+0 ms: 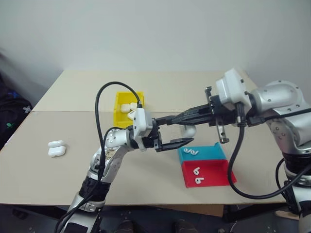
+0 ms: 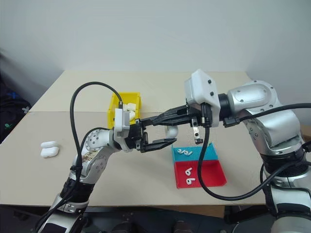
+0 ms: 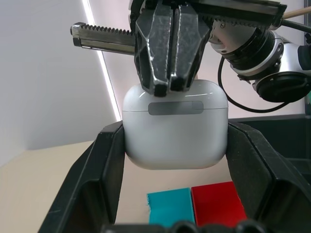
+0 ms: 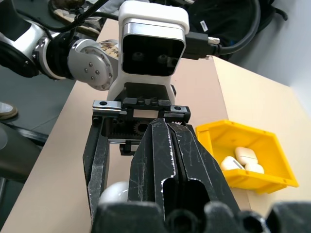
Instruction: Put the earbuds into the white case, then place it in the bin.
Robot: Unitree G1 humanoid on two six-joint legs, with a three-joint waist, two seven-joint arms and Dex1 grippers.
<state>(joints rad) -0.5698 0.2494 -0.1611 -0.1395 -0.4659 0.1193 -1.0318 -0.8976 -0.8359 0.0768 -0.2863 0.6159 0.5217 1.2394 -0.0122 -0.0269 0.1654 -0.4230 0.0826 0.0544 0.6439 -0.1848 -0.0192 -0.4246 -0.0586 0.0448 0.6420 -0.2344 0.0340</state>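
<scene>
A blue-and-red tray (image 1: 218, 174) sits on the tan table (image 1: 53, 174), near its front edge.

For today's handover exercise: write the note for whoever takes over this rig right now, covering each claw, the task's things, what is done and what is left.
Left claw: shut on the white case, lid closed, held above the table.
Right claw: shut, tips pressing on the case's lid.
Bin: holds several cases already.
Earbuds: loose ones lie in the blue-and-red tray.
Two more cases lie at the table's left.
Left: place the held case in the bin.
</scene>
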